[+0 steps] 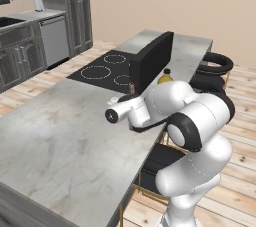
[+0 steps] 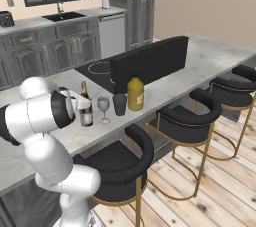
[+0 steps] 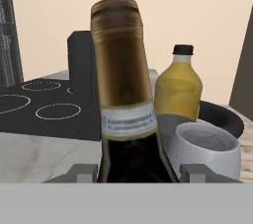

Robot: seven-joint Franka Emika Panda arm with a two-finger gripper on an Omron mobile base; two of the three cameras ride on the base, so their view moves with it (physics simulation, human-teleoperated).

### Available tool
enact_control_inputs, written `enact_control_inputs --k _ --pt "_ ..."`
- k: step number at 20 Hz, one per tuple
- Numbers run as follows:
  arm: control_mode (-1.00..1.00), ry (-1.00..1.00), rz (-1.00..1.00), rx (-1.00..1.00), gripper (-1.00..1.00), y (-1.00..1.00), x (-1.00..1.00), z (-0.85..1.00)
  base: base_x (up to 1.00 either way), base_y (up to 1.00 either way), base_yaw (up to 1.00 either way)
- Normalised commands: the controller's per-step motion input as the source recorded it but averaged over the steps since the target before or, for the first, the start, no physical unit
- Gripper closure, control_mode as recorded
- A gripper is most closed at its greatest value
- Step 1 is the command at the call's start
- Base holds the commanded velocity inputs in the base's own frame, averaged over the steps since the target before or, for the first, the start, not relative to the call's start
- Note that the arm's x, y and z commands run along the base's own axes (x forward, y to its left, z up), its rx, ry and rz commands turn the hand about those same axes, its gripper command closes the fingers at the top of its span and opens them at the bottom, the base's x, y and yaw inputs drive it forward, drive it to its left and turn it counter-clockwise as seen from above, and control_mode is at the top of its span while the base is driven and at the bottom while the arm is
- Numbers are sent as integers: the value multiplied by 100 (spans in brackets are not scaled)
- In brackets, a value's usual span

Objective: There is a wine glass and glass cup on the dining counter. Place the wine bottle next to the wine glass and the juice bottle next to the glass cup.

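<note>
The wine bottle, dark with a gold foil top and pale neck label, rises close between my fingertips. My gripper is open at both its sides, not shut on it. It stands on the dining counter as the wine bottle, just left of the clear stemmed wine glass. Right of that are the dark glass cup and the yellow juice bottle, almost touching. The juice bottle shows behind the wine glass's bowl. My arm hides most of the group in the left base view; the juice bottle's top peeks out.
A black upright panel stands on the counter behind the glasses, beside the inset cooktop. Black stools with gold legs line the near edge. Bare counter stretches left of my hand. The sink counter runs along the far wall.
</note>
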Motion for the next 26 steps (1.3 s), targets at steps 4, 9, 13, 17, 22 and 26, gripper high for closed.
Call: enact_control_inputs --k 4,9,13,17,22,26 --pt "-100 -20 0 20 100 -9 -8 -52 0 0 0" --pt "-100 -22 0 20 100 -10 -16 -56 0 0 0" --pt "-100 -23 0 16 100 -9 -21 -62 0 0 0" --pt "-100 -23 0 14 100 -11 -20 -63 0 0 0" --pt "-100 -23 0 13 100 -12 -20 -65 0 0 0" --pt "-100 -20 0 14 100 -13 -20 -67 0 0 0"
